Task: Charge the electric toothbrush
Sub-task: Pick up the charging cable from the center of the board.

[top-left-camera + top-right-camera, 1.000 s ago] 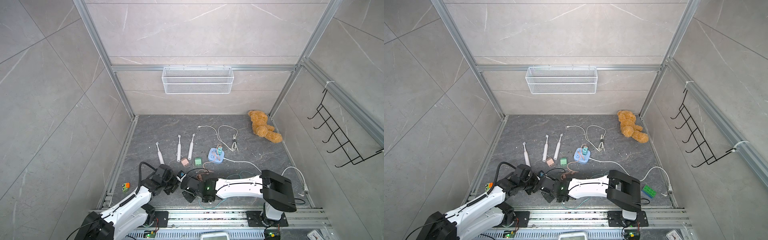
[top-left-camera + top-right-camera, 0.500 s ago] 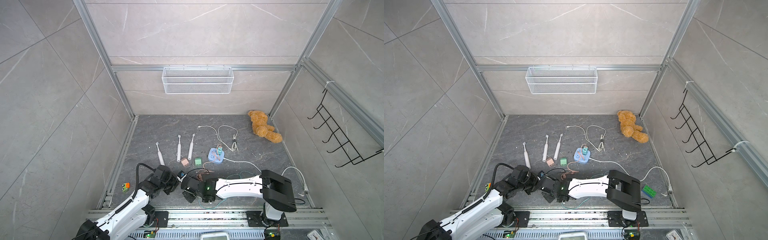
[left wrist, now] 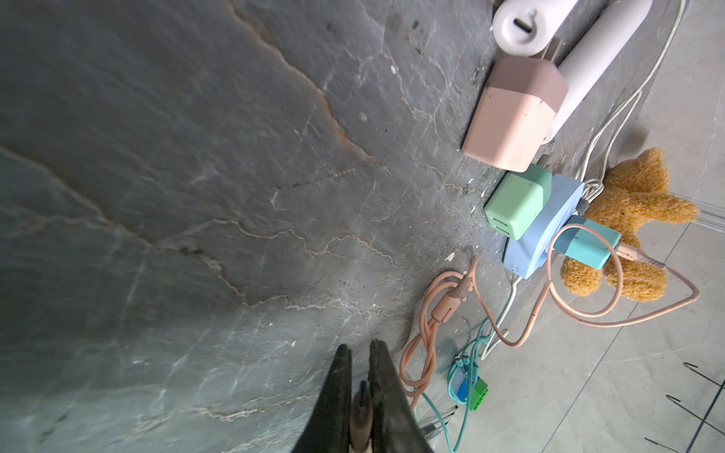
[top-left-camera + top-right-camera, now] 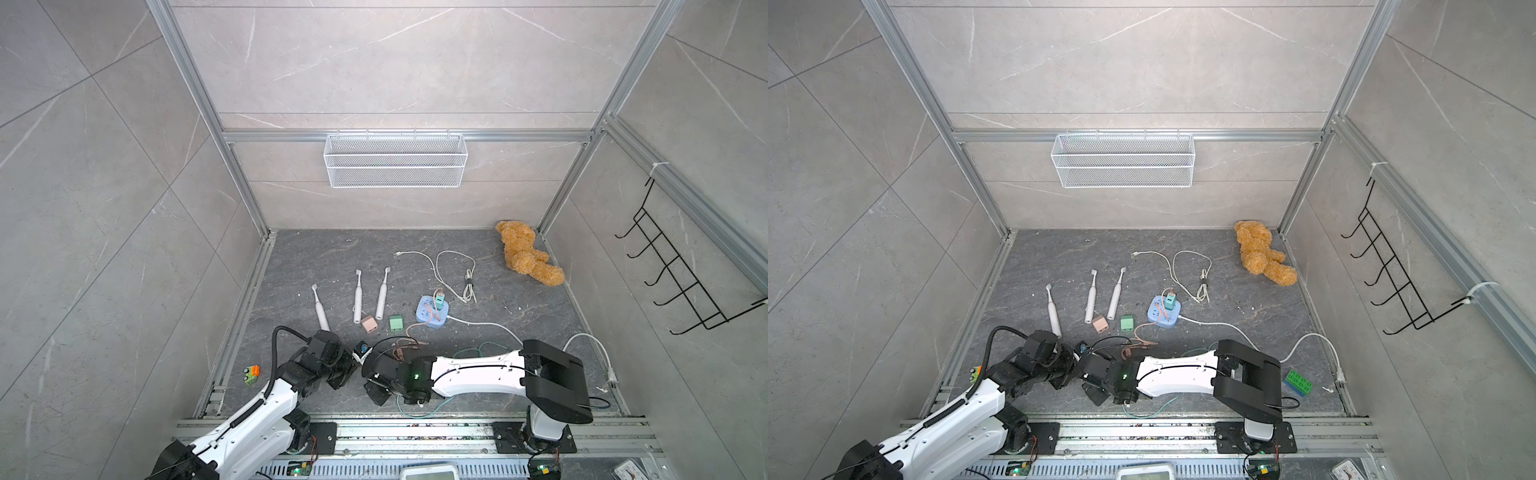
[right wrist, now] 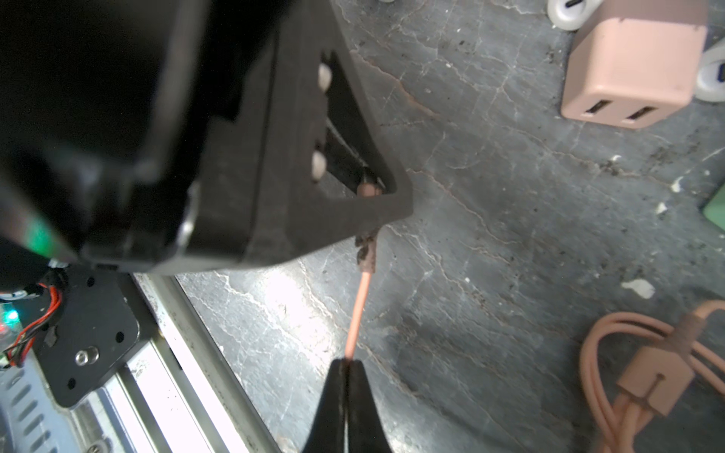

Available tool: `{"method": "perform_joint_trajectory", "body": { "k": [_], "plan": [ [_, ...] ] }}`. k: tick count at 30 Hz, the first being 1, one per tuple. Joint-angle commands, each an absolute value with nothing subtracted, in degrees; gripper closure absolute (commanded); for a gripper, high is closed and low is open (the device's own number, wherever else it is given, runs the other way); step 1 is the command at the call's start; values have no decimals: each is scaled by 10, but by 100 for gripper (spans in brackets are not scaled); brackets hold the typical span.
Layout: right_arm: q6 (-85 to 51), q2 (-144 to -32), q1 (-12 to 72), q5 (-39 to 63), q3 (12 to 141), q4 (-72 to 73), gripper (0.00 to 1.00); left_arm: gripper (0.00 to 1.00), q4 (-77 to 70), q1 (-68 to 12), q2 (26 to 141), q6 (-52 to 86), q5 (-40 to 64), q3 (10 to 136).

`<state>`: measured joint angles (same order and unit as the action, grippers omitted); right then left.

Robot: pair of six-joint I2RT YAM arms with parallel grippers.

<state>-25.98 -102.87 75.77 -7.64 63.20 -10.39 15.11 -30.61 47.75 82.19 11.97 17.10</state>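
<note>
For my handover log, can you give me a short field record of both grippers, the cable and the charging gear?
left gripper: shut on pink cable plug end
right gripper: shut on same cable, further along
electric toothbrushes: three, flat on floor, no cable attached
blue power strip: teal adapter plugged in
pink adapter, green adapter: loose

Dark stone floor [image 4: 332, 257]. Three toothbrushes [image 4: 357, 299] lie centre-left; pink charger [image 4: 369, 323] and green charger [image 4: 396, 322] by their near ends; blue power strip [image 4: 428, 318] right of these; pink cable [image 3: 443, 312] coiled nearer; teddy bear [image 4: 523, 253] far right.
</note>
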Motion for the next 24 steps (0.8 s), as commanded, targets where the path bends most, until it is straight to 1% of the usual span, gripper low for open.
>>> {"method": "perform_joint_trajectory", "body": {
  "k": [1, 5, 9, 10, 12, 13, 19, 20, 21, 24],
  "plan": [
    [-260, -1021, 757, -65, 621, -98, 100, 91, 159, -307, 464, 817, 109, 180],
    [-260, -1017, 757, -63, 617, -94, 100, 90, 175, -307, 456, 810, 100, 187],
    [-258, -1014, 757, -59, 613, -95, 100, 85, 198, -306, 445, 802, 87, 196],
    [-257, -1013, 757, -57, 613, -96, 100, 88, 199, -307, 443, 797, 84, 198],
    [-254, -1011, 757, -57, 611, -97, 100, 97, 207, -307, 441, 791, 80, 204],
    [-252, -1009, 757, -57, 609, -95, 100, 99, 209, -307, 440, 789, 79, 207],
    [-220, -1000, 758, -39, 596, -75, 100, 100, 224, -307, 446, 768, 77, 228],
    [-207, -996, 758, -41, 596, -75, 96, 100, 224, -306, 445, 764, 79, 231],
    [-196, -990, 758, -54, 588, -70, 89, 100, 228, -306, 445, 760, 79, 235],
    [-145, -956, 758, -94, 523, 32, 79, 100, 249, -306, 446, 742, 79, 253]
  ]
}}
